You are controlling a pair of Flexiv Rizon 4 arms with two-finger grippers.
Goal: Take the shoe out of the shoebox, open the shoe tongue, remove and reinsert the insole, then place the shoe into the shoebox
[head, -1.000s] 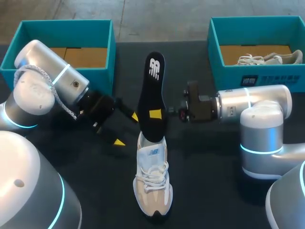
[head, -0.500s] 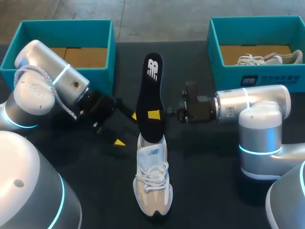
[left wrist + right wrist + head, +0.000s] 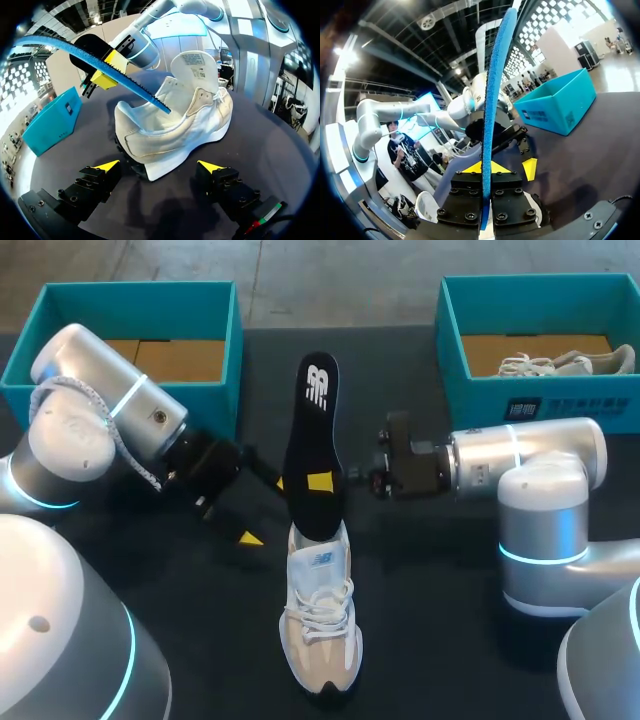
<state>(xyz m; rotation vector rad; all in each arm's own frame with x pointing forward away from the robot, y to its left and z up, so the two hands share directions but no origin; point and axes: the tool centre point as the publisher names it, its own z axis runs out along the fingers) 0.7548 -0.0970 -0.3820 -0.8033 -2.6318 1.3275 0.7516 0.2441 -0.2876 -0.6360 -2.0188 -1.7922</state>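
A white-and-beige lace-up sneaker [image 3: 320,615] lies in the middle of the dark table [image 3: 440,640], toe toward the near edge. A black insole with a blue underside [image 3: 312,445] stands nearly upright, its lower end at the sneaker's opening. The right gripper [image 3: 325,480] is clamped on the insole's middle. The left gripper [image 3: 265,510] has its fingers spread wide just beside the sneaker's heel. Teal cardboard shoeboxes sit at the far left corner [image 3: 130,300] and far right corner [image 3: 540,390].
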